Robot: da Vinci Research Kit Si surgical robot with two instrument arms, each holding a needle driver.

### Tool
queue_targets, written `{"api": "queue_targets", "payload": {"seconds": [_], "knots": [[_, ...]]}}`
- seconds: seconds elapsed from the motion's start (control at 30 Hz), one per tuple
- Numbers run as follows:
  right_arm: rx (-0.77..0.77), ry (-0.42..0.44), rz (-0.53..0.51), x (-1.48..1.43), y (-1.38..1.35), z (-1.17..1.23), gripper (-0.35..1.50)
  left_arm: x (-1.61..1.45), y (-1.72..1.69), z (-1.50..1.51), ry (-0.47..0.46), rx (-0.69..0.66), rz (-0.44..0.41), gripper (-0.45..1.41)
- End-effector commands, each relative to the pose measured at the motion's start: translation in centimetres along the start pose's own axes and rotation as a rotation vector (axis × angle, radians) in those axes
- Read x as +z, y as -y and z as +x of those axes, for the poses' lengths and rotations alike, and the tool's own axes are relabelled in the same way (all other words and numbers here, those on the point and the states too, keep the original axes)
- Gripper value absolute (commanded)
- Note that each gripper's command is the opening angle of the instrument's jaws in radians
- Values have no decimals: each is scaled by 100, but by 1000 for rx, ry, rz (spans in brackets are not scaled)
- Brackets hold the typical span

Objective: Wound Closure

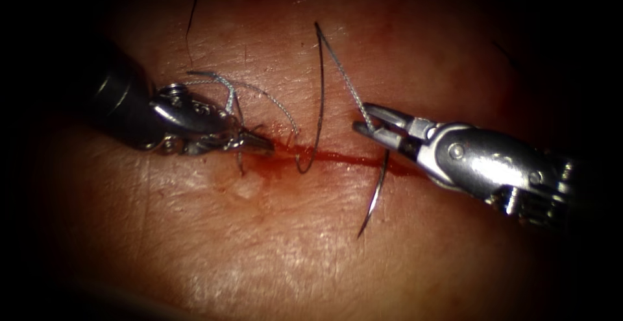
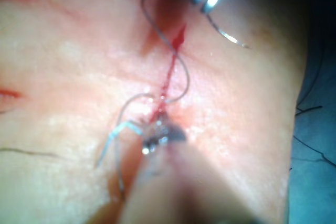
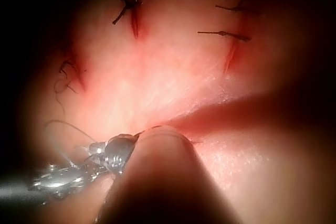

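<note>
The left tool (image 1: 250,141) is lying at the left end of the cut (image 1: 337,157), its jaws closing on the thread (image 1: 272,104), which is looping up over its wrist and trailing toward the middle of the tissue (image 1: 259,243). Red fluid (image 1: 285,155) is pooling along the cut just beside those tips. Moving right, the thread is rising in a tall dark arc, dipping to the cut, then peaking and running down into the right tool (image 1: 363,123). That tool's jaws are gripping the needle (image 1: 376,194) near its rear end; the curve is hanging below the jaws across the cut, its point lying free above the tissue, not in it.

The loose loops look liable to snag on either tool or knot if tension comes unevenly, and a grip so far back could let the needle swivel.

The jaws are covering the join of needle and thread, and whether the arc passes through tissue at the cut is hard to make out.
</note>
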Motion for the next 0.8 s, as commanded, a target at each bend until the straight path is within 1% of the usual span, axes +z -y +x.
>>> {"api": "queue_targets", "payload": {"seconds": [0.03, 0.07, 0.13, 0.17, 0.2, 0.27, 0.33, 0.37, 0.43, 0.53, 0.7, 0.8], "knots": [[2, -2, 3, 9, 6, -2, -35, 9, 0, -6, 12, 1, -3, -38], [2, -2, 3, 9, 7, -2, -35, 10, 3, -6, 26, 2, 2, -38], [2, -2, 3, 9, 7, -2, -35, 17, 5, -4, 62, 3, 19, -45], [2, -2, 3, 9, 8, -2, -35, 24, 4, -1, 81, -1, 30, -40], [1, -2, 3, 9, 8, -2, -35, 26, 4, 0, 89, -2, 35, -40], [0, -2, 2, 10, 10, -2, -35, 31, 2, 4, 104, -7, 44, -33], [-2, -3, 1, 13, 14, -3, -35, 38, 1, 9, 121, -17, 62, -31], [-4, -6, -1, 15, 17, -2, -35, 44, 1, 12, 141, -9, 71, -20], [-5, -4, 0, 17, 20, -2, -35, 50, 2, 17, 167, 13, 92, -10], [-5, -5, 1, 18, 22, 0, -35, 53, 9, 23, 200, 27, 141, -1], [-6, -5, 2, 18, 23, 0, -35, 51, 22, 26, 222, 32, 183, -1], [-6, -6, 2, 18, 23, 0, -35, 58, 30, 27, 247, 40, 199, -1]]}}
